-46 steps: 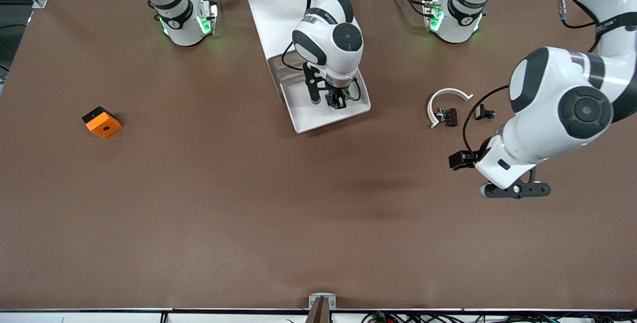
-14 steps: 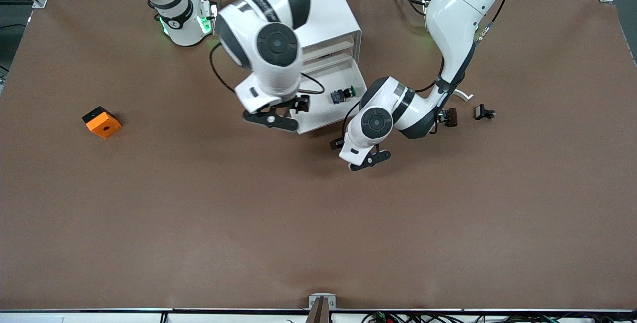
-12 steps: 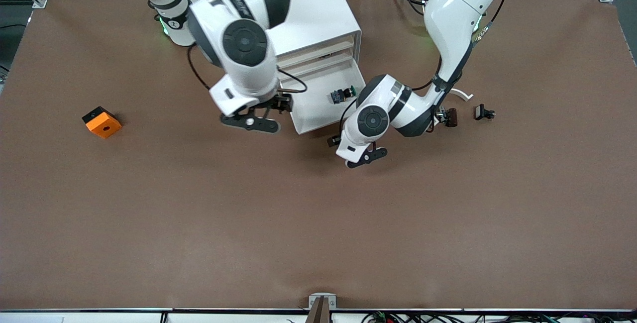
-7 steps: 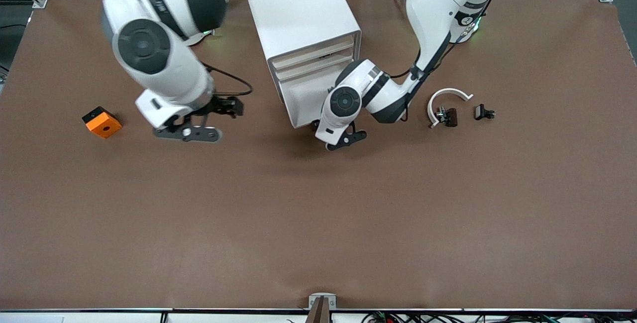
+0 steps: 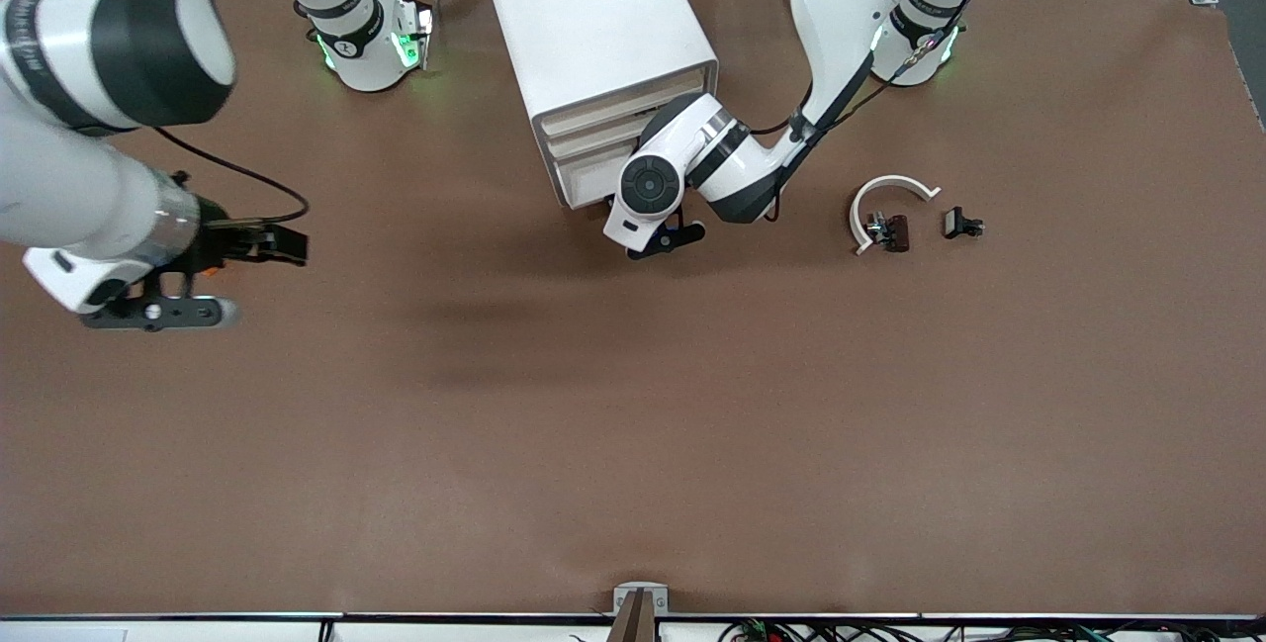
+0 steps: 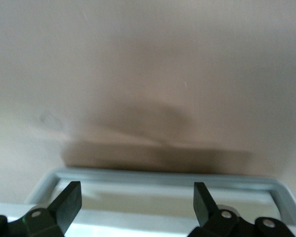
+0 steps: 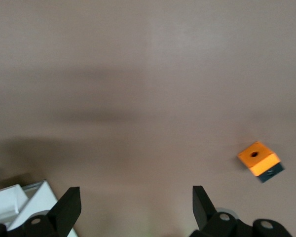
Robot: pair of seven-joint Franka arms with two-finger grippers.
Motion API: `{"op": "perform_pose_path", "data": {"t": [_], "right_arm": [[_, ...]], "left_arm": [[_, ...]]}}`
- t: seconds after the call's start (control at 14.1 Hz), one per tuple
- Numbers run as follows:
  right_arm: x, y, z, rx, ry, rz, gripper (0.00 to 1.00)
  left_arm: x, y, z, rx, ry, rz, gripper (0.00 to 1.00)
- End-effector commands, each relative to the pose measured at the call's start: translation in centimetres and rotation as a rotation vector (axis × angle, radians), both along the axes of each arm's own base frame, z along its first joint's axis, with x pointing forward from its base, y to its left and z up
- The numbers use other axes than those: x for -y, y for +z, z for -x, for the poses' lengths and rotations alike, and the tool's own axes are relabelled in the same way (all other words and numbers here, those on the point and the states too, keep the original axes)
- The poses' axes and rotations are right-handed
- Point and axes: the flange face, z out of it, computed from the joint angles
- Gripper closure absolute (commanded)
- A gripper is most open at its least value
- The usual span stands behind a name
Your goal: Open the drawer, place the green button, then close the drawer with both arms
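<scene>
The shallow white drawer with pale beige front [image 5: 593,177] sits nearly shut in the white boxy cabinet [image 5: 593,29], at twelve o'clock on the brown counter [image 5: 633,424]. The left hand [image 5: 665,238], spread wide and empty, is at its front. The right hand [image 5: 158,311], also wide open and empty, hovers over the counter at nine o'clock.

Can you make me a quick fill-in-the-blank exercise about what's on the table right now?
1. The left gripper is at the front of the white ____, at its lowest drawer.
2. The right gripper's wrist view shows a block coloured ____.
3. Both grippers have their fingers ____.
4. The curved white strip lies toward the ____ arm's end of the table.

Missing words: cabinet; orange; open; left
</scene>
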Motion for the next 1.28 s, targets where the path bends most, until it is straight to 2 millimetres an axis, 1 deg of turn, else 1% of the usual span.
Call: {"op": "perform_pose_path", "data": {"t": [0.0,0.14,0.21,0.28,0.5,0.64,0.71,0.85,0.92,0.99,1.13,1.2], "right_arm": [[4.7,1.8,0.7,0.014,0.008,-0.004,0.00],[8.5,1.8,0.5,0.014,0.019,-0.014,0.00],[9.9,1.7,0.5,0.016,0.030,-0.018,0.00],[11.3,1.7,0.5,0.017,0.017,-0.021,0.00],[12.1,1.6,0.4,0.021,0.009,0.000,0.00],[11.9,1.7,0.4,0.019,0.013,0.014,0.00],[12.2,1.6,0.4,0.016,0.010,0.024,0.00],[12.8,2.2,0.5,0.028,-0.007,0.030,0.00],[13.2,3.0,0.4,0.044,-0.013,0.031,0.00],[13.6,3.7,0.3,0.063,-0.023,0.031,0.00],[13.2,4.5,0.3,0.084,-0.017,0.020,0.00],[13.1,4.6,0.3,0.091,-0.014,0.027,0.00]], "left_arm": [[1.1,0.9,1.6,-0.045,0.001,0.018,0.00],[1.7,0.8,2.3,-0.093,0.028,0.041,0.00],[2.4,0.7,3.2,-0.100,0.018,0.042,0.00],[2.6,0.7,3.6,-0.102,0.015,0.042,0.00],[2.7,0.8,3.7,-0.103,0.013,0.042,0.00],[1.8,1.7,2.4,-0.100,0.022,0.036,0.00],[0.9,2.7,0.7,-0.087,0.030,0.030,0.00],[-2.3,5.5,-4.5,-0.046,0.079,0.026,0.00],[-4.3,6.8,-7.5,-0.021,0.107,0.026,0.00],[-6.2,8.3,-10.0,0.005,0.130,0.026,0.00],[-10.0,10.2,-14.2,0.073,0.174,0.014,0.00],[-11.9,11.5,-15.9,0.127,0.185,-0.005,0.00]]}}
